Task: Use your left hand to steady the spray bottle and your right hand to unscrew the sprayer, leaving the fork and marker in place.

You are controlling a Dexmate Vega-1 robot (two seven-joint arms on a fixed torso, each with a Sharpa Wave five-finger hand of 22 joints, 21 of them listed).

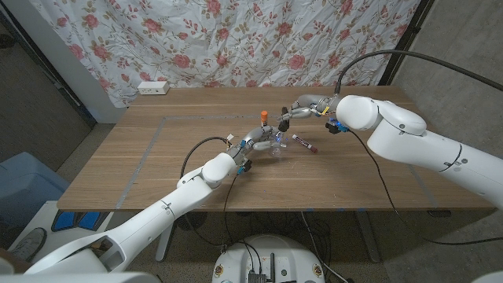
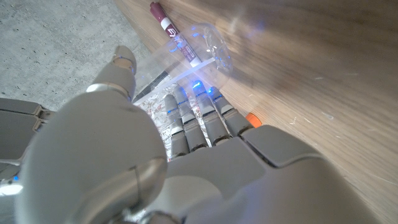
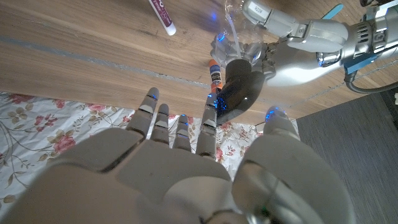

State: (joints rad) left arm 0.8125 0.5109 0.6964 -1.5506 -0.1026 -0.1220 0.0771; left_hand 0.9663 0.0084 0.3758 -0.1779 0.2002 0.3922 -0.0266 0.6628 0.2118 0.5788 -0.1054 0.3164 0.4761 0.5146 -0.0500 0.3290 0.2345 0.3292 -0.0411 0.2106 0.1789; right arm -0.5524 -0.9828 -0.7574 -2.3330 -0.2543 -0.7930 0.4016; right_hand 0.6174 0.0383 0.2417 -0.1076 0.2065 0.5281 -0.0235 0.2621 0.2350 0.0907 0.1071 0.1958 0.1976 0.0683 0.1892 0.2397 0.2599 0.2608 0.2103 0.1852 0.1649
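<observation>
Left hand [image 1: 255,144] grips clear spray bottle [image 1: 275,144] near desk middle. Right hand [image 1: 292,112] spread, fingers beside sprayer [image 1: 265,118], not yet gripping. Next: close on sprayer, twist.

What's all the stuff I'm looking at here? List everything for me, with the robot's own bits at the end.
Spray bottle: one, clear body with a black sprayer, near the middle of the table, gripped by the left hand.
Marker: one, dark red with a white band, lying on the table just right of the bottle.
Table: one, wooden, with a faint taped rectangle on top.
Power strip: one, white, at the table's far left edge.
Curtain: one, white with red roses, behind the table.
Left hand: one, grey, wrapped round the bottle.
Right hand: one, grey, fingers spread, beside the sprayer, holding nothing.
</observation>
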